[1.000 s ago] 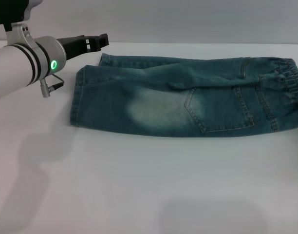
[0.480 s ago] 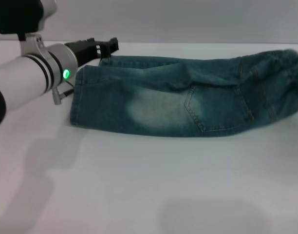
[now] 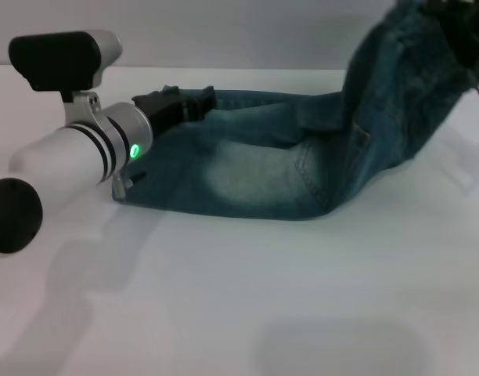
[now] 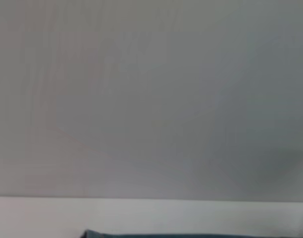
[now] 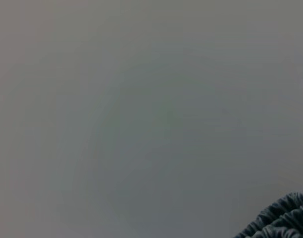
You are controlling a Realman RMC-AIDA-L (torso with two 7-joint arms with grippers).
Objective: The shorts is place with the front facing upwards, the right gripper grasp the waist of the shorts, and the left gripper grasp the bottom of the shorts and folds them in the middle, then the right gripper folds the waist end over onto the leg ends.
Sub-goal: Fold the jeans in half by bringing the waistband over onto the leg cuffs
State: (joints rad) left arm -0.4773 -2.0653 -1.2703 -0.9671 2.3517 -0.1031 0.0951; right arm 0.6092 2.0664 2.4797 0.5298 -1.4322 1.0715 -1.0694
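The blue denim shorts [image 3: 263,168] lie folded lengthwise on the white table, one pale faded patch facing up. The leg ends [image 3: 142,184] rest flat at the left. My left gripper [image 3: 185,104], on the green-ringed arm, sits low over the far corner of the leg ends. The waist of the shorts [image 3: 415,35] hangs lifted at the top right, with my right gripper [image 3: 465,30] shut on it at the picture's edge. The right wrist view shows a bit of the gathered waistband [image 5: 282,222]. A thin strip of denim [image 4: 181,235] shows in the left wrist view.
The white table [image 3: 239,298] stretches wide in front of the shorts. A grey wall stands behind the table's far edge. My left arm [image 3: 75,153] crosses the left side, its black-capped parts near the shorts' left end.
The waist end has risen off the table and swung up and left, bending the shorts near the pocket. My left arm has moved right and lower, onto the leg ends.
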